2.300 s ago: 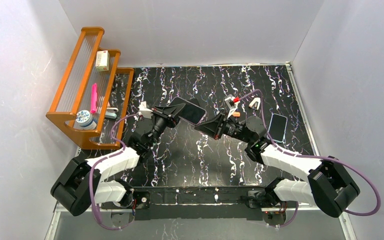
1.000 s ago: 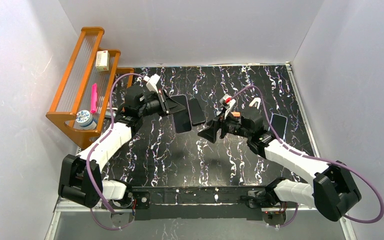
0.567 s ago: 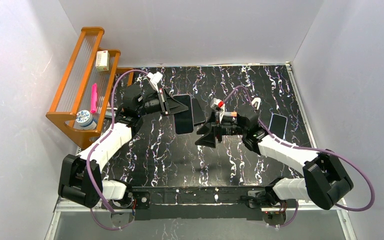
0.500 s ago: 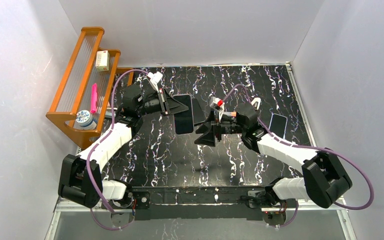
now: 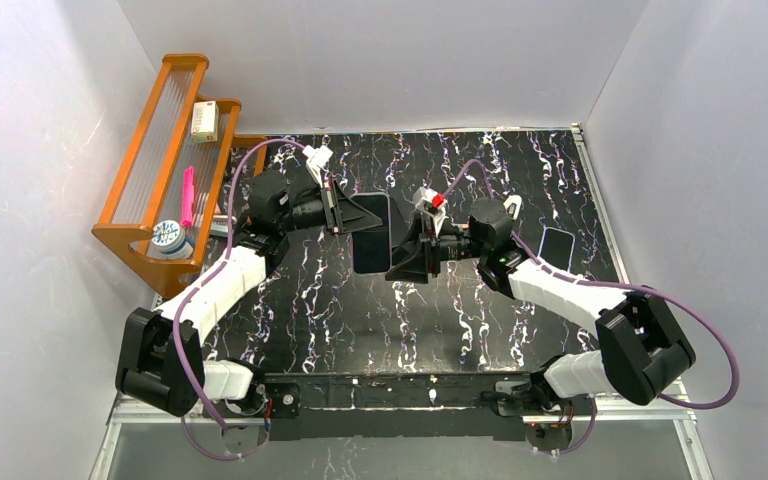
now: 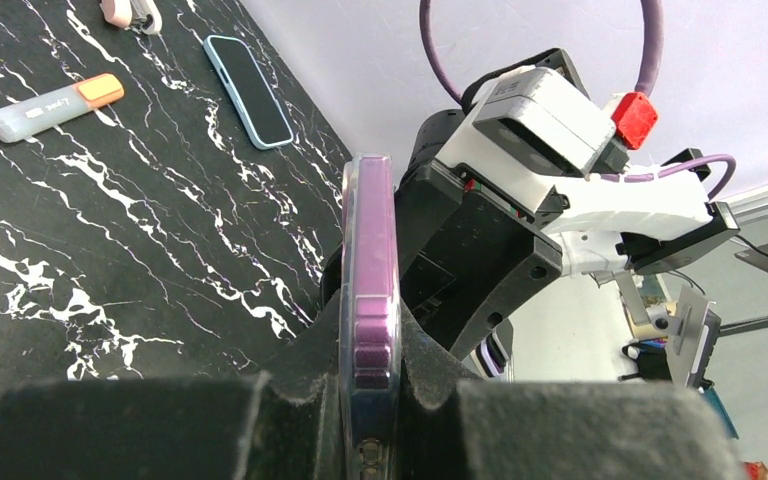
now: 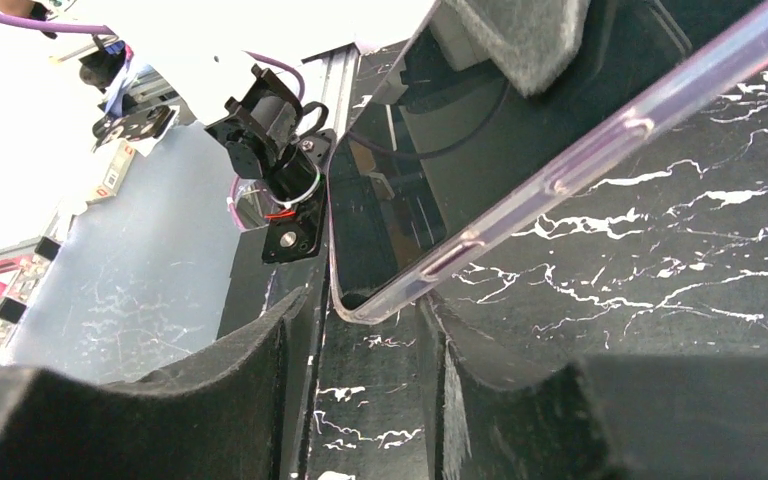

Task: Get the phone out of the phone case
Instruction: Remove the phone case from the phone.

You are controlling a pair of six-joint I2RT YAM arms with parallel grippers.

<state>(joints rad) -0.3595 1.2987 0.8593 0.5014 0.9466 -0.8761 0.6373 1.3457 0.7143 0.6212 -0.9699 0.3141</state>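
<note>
My left gripper [image 5: 358,214] is shut on a dark phone in a clear case [image 5: 371,240] and holds it above the table. In the left wrist view the cased phone [image 6: 370,250] stands edge-on between my fingers [image 6: 370,400], its purple side buttons showing. My right gripper [image 5: 398,262] is open at the phone's right lower side. In the right wrist view a rounded corner of the clear case [image 7: 380,290] sits between my spread fingers [image 7: 370,400], and I cannot tell whether it touches them.
An orange rack [image 5: 175,160] with a pink pen, a small box and a round tin stands at the back left. A second phone in a light blue case [image 5: 556,253] lies at the right. A white and orange stick [image 6: 55,105] lies on the black marbled table [image 5: 340,310].
My left gripper has turned the cased phone. My right gripper has opened beside it, and the case's corner now sits between its open fingers.
</note>
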